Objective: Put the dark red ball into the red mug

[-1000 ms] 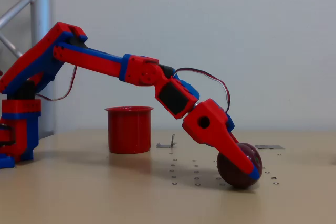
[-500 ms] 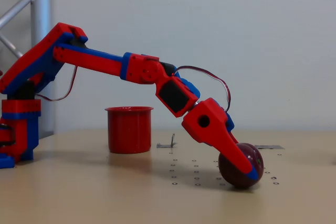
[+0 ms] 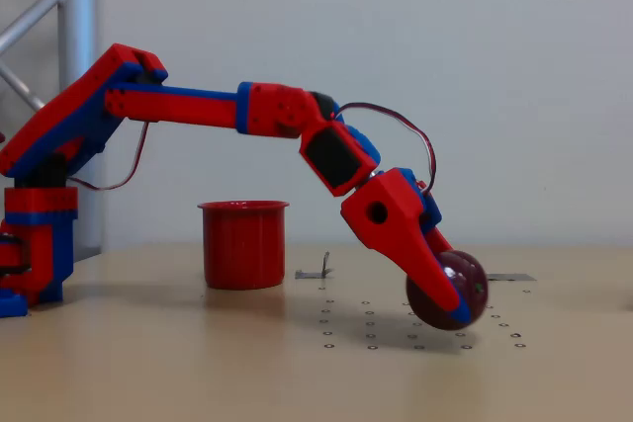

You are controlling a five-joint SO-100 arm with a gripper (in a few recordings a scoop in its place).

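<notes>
The arm point(image 3: 198, 111) reaches from its base at the left edge of the fixed view across to the right, with the forearm angled down toward the table point(image 3: 198, 363). The gripper point(image 3: 450, 298) is closed on the ball point(image 3: 465, 284): one red finger point(image 3: 427, 269) with a blue tip lies across the near face of the ball, and the ball sits clamped behind it. The second finger is hidden behind the ball.

The ball is glossy and dark red. It is held just above the table, right of centre, with a thin gap and a shadow visible beneath it. It is over a patch of small holes in the table.

The mug point(image 3: 243, 243) stands upright on the table, left of centre and farther back than the ball. Its open rim faces up. The mug and the ball are well apart, with the forearm passing above the space between them.

A wire point(image 3: 406, 135) loops from the wrist to the gripper. A metal truss point(image 3: 74, 7) stands behind the base at the far left.
</notes>
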